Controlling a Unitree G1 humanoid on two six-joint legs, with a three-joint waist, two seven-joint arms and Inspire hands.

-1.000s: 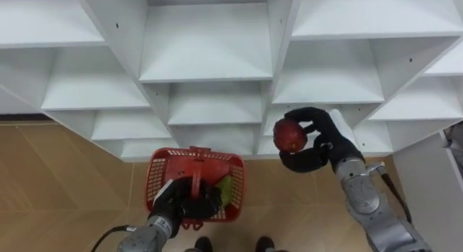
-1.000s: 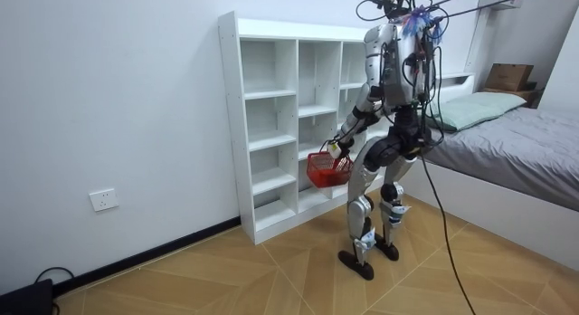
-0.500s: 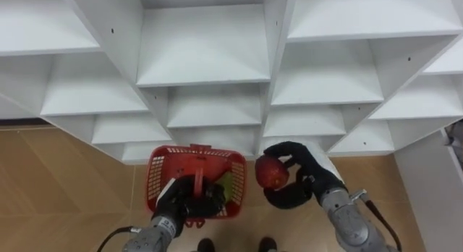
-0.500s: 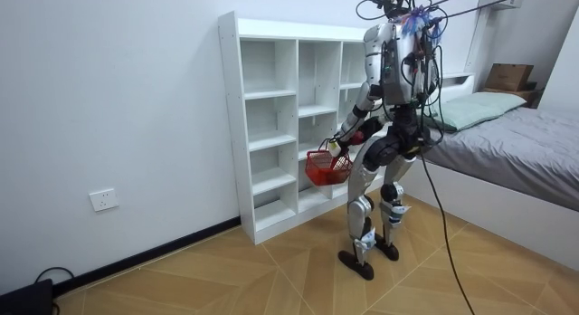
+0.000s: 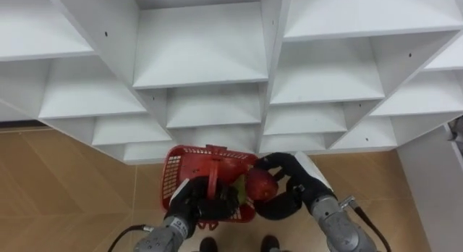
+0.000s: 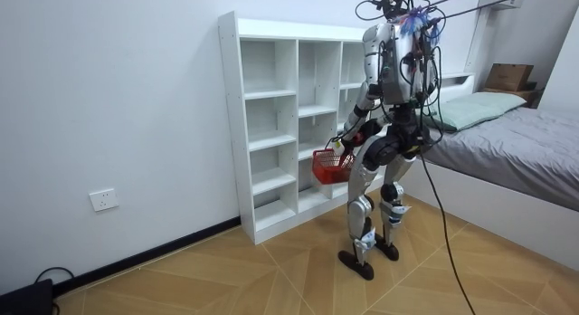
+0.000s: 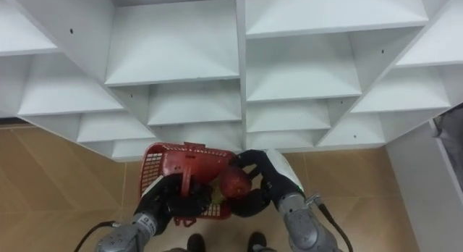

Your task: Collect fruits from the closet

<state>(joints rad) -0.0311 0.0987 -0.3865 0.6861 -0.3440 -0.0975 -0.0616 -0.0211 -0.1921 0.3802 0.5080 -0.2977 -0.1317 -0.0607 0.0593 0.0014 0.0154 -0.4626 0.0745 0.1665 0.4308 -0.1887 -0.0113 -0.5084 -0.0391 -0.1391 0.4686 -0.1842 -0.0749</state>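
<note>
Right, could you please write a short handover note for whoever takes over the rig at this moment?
Left hand: shut on the handle of the red basket, in front of the closet.
Right hand: shut on a red fruit at the basket's right rim.
Done: fruit picked; a greenish item lies in the basket.
To do: drop the fruit in, then check the shelves for more.

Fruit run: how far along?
Done: something green lies in the basket, and the red fruit is off the shelves. In hand: right hand holds the fruit at the basket's rim; left hand grips the handle. Left: drop it in.
</note>
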